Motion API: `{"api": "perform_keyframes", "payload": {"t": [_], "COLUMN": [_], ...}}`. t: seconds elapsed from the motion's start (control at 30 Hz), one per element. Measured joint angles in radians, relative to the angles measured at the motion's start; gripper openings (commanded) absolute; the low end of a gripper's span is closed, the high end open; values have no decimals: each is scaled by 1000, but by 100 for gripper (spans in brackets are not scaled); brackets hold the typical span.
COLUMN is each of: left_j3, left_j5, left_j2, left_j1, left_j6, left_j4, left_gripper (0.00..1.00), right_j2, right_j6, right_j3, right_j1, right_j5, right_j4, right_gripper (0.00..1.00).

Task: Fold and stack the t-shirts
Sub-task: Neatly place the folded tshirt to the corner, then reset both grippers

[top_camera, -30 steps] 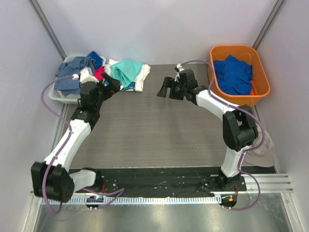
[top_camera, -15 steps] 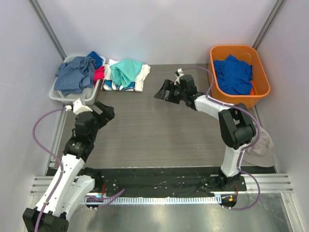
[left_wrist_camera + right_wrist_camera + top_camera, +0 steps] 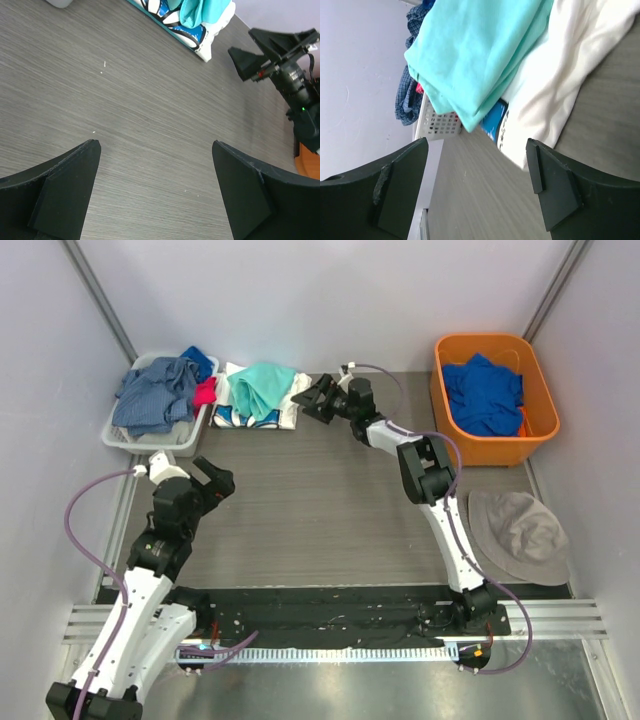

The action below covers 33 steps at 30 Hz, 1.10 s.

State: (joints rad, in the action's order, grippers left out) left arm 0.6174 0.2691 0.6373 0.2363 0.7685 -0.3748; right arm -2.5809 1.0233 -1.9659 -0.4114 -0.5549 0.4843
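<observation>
Overhead, the teal shirt [image 3: 262, 388] lay bunched on top of the white shirt [image 3: 228, 410]. Both sat at the far left of the desk [image 3: 320, 500], just beside the grey basket [image 3: 118, 435] heaped with denim-like clothes [image 3: 155, 395]. The right arm [image 3: 430, 465] reached along the far edge toward that pile. The right jaws stood apart and empty, just beside the white shirt's right edge; from above I could not tell whether they touched the cloth.

In the right wrist view the two fingers [image 3: 387, 192] framed bare desk at the bottom, with the pile ahead of them. The teal shirt's folded corner pointed down toward the gap. The white shirt spread beneath it and to its right, with a patch of blue print showing under the teal fold. Neither shirt sat between the fingers.

The left jaws were wide apart too, holding nothing, hovering over the near-left part of the desk, well apart from the shirts. In the left wrist view their fingers [image 3: 65, 192] flanked bare woodgrain. The pile lay at the top edge, and the right jaws showed black at upper right, near the pile's corner.

An orange tub [image 3: 452, 420] at far right held a blue garment [image 3: 483, 392], and a grey hat [image 3: 520, 535] lay on the desk's right side.
</observation>
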Motion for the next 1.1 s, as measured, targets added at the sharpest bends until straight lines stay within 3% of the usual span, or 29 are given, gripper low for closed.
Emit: {"api": "perform_keyframes", "payload": {"t": [0.17, 0.73, 0.87, 1.1], "left_j3": [-2, -33, -33, -33], "left_j5": [1, 8, 8, -3], "left_j2": [16, 44, 66, 125], "left_j1": [0, 0, 0, 1], "left_j6": [-18, -52, -56, -68], "left_j4": [-2, -1, 1, 31], "left_gripper": [100, 100, 100, 100], "right_j2": [-119, -127, -21, 425], "right_j6": [8, -110, -232, -505], "right_j3": [-211, -392, -194, 296], "right_j1": [1, -32, -35, 17], "right_j5": [-13, 2, 115, 455], "right_j4": [-71, -233, -356, -645], "right_gripper": [89, 89, 89, 91]}}
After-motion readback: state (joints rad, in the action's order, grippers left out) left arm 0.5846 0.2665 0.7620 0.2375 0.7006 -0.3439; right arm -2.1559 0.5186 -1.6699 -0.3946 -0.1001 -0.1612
